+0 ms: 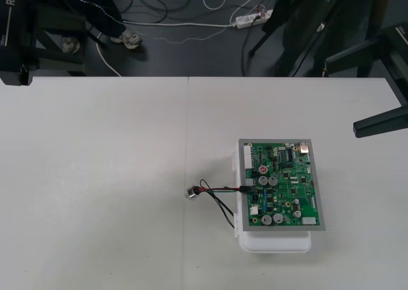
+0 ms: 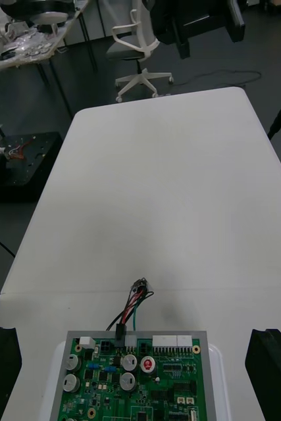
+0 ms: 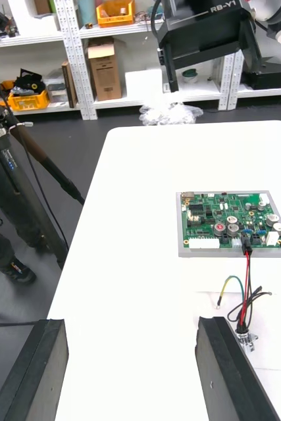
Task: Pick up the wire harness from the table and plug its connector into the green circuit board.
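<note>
The wire harness [image 1: 217, 193] lies left of the green circuit board [image 1: 284, 185]; its plug [image 2: 119, 331] stands in a header on the board's left edge, so the wires arc slack to the socket [image 1: 191, 192] resting on the desk [image 1: 95, 175]. The right wrist view confirms seating; the front view gives layout. Left hand [image 3: 128, 322] stands part open and right hand [image 2: 135, 332] wide open, empty, clear of the harness: insertion appears complete
</note>
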